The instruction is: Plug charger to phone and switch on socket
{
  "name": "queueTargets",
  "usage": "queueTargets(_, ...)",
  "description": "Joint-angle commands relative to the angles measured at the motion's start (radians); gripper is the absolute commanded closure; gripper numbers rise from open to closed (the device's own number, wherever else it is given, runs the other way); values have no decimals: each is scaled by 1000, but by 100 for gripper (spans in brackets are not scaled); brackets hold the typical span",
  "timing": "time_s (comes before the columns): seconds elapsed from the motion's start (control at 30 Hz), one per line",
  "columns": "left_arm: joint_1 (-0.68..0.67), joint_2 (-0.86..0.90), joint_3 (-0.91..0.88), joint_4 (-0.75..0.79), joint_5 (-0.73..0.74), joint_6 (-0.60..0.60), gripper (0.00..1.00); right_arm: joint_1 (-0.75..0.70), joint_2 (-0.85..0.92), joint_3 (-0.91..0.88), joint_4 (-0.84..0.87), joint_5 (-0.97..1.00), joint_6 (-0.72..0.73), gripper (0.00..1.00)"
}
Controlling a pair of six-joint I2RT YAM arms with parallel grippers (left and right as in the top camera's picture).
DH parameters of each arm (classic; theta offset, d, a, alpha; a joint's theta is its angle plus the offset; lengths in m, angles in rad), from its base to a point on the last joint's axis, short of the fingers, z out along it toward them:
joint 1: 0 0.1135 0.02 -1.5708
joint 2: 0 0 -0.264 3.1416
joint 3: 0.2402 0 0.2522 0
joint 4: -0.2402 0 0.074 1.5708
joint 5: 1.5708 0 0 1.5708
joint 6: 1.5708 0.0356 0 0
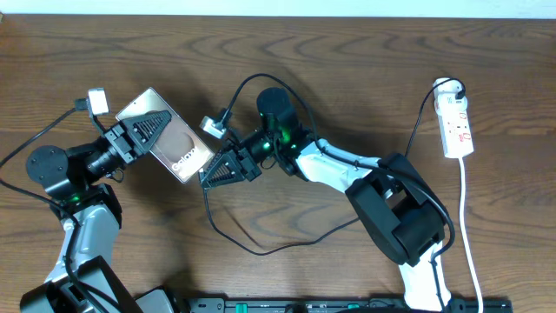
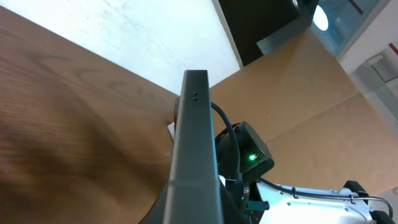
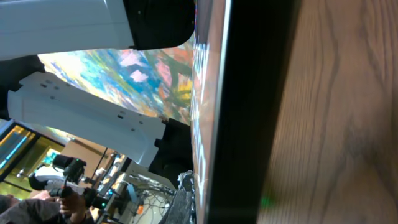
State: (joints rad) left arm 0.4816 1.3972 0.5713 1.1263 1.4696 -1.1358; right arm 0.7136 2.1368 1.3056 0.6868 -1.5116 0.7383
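Note:
The phone [image 1: 174, 143] is lifted off the table and tilted, its "Galaxy" face up. My left gripper [image 1: 143, 130] is shut on its upper left end. In the left wrist view the phone [image 2: 194, 149] shows edge-on between the jaws. My right gripper [image 1: 217, 172] is at the phone's lower right end, shut on the tip of the charger [image 1: 261, 250]. The thin black cable loops down over the table and runs back under the right arm. The plug tip itself is hidden. The right wrist view shows the phone's dark edge [image 3: 249, 112] very close. The socket [image 1: 457, 126] lies at the far right.
The socket's white cord [image 1: 469, 235] runs down the right side to the front edge. My right arm's body [image 1: 400, 209] lies between the phone and the socket. A black rail [image 1: 347, 306] lines the front edge.

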Motion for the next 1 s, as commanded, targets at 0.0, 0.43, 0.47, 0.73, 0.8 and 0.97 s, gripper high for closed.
queueTargets(0.0,-18,-5,9,5,102,24,92,6,-5,14,13,61,-21,99)
queueTargets(0.43,-18,-5,9,6,102,25,92,6,-5,14,4,51,-21,99)
queueTargets(0.47,-18,-5,9,6,102,25,93,6,-5,14,4,49,-21,99)
queueTargets(0.73,-18,-5,9,5,102,25,93,8,-5,14,1,37,-21,99)
queueTargets(0.8,-18,-5,8,6,102,25,93,8,-5,14,-3,35,-21,99)
queueTargets(0.97,-18,-5,8,6,102,25,93,8,-5,14,-27,25,-22,99)
